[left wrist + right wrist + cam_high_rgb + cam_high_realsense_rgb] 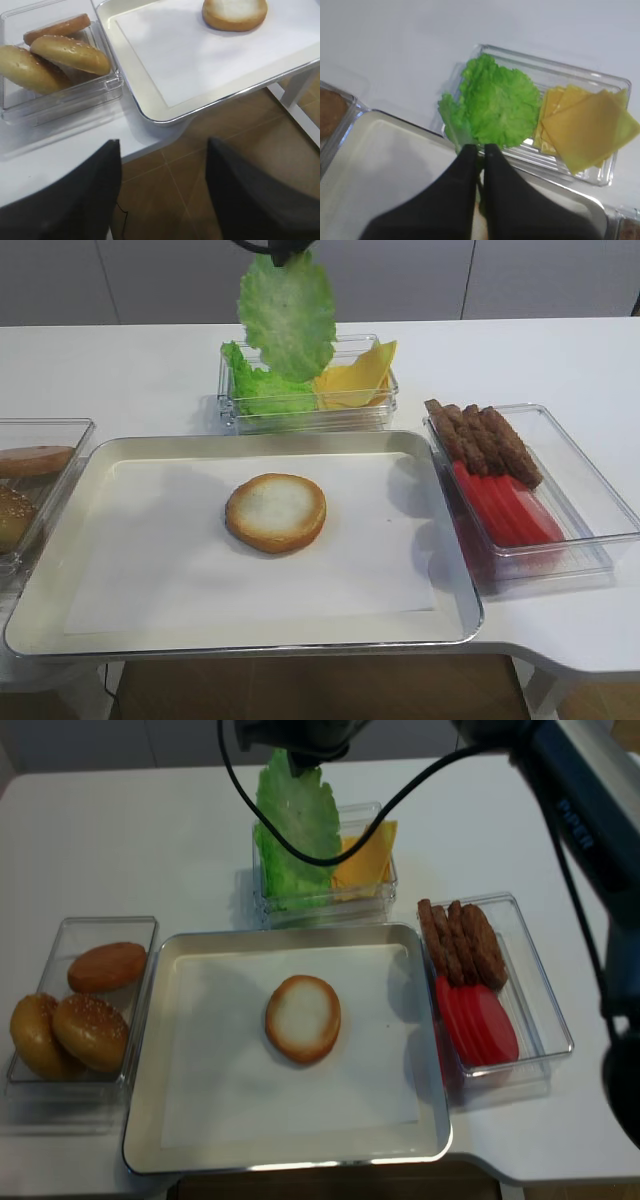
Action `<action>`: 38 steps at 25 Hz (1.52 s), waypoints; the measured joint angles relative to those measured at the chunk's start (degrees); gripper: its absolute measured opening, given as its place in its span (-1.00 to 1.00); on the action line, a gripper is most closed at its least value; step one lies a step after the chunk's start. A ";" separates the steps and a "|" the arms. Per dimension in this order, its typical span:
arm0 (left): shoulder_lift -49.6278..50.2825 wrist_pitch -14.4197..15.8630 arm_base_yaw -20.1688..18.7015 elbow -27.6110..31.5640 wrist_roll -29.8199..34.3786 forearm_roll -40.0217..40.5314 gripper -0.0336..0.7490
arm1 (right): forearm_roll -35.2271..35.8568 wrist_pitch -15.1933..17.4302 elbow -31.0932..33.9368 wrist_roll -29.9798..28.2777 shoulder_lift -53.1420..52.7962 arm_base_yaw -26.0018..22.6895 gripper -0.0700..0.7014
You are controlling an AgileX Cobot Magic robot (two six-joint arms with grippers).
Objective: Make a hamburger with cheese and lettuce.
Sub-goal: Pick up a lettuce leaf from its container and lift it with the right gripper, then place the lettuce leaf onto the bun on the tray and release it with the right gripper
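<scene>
My right gripper (480,150) is shut on the stem edge of a bright green frilly lettuce leaf (288,315). It holds the leaf hanging in the air above the clear box (232,410) at the back. That box holds more lettuce (250,385) and yellow cheese slices (360,375). The held leaf also shows from the other high view (297,805). The bun half (276,511) lies cut face up on the paper in the middle of the metal tray (150,445), bare. My left gripper (162,150) is open and empty, over the table's front left edge.
A clear box (30,935) at the left holds sesame buns (90,1030) and a bun half. A clear box (590,490) at the right holds brown patties (485,440) and red tomato slices (505,505). The floor shows below the table's front edge (150,145).
</scene>
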 joint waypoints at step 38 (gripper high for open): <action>0.00 0.00 0.00 0.00 0.00 0.00 0.12 | -2.32 -9.68 28.59 5.21 -5.75 1.82 -0.69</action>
